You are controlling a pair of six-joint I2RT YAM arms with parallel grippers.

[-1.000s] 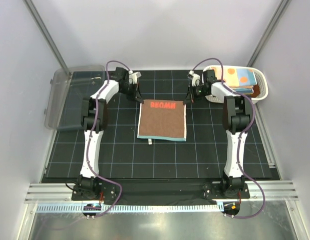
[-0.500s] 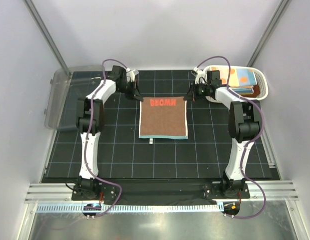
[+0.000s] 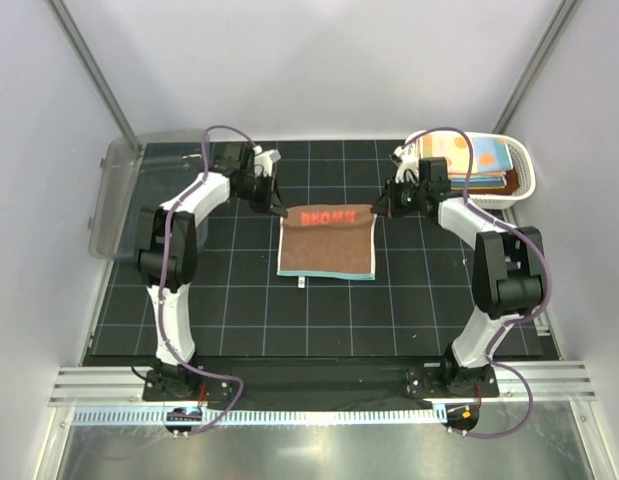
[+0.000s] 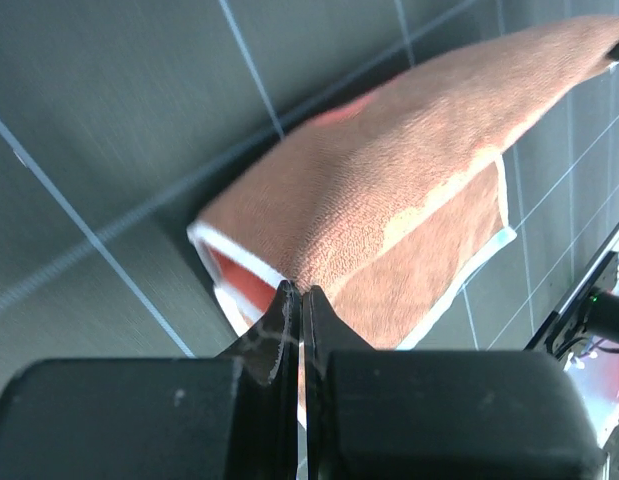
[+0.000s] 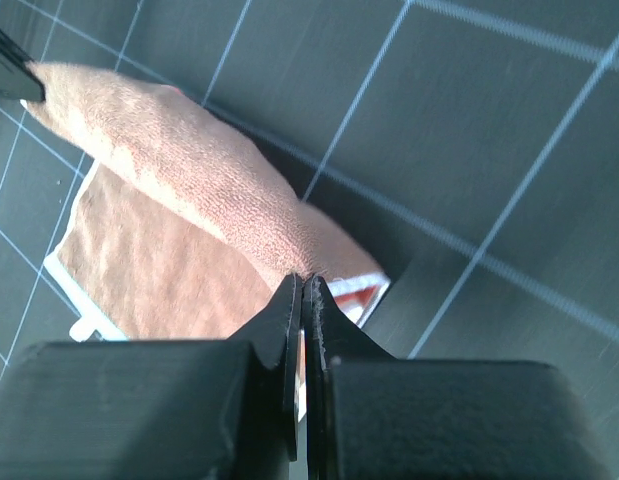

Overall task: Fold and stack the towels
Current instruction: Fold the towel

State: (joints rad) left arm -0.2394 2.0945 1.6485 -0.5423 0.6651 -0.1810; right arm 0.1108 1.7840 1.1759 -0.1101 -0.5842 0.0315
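Observation:
A brown towel (image 3: 326,245) with red lettering and a light edge lies on the black gridded mat, its far edge lifted off the mat. My left gripper (image 3: 281,210) is shut on the towel's far left corner (image 4: 289,270). My right gripper (image 3: 377,208) is shut on its far right corner (image 5: 309,262). Both wrist views show the cloth hanging from the jaws, with the lower layer on the mat. More towels (image 3: 469,160), light-blue with orange dots among them, lie stacked in the white basket (image 3: 521,165) at the far right.
A clear plastic bin (image 3: 129,195) stands at the far left edge of the mat (image 3: 239,310). The white basket sits just behind my right arm. Grey walls close in on both sides.
Both grippers have moved toward me with the towel's far edge pinched. That edge has lifted and the visible towel has become shorter front to back.

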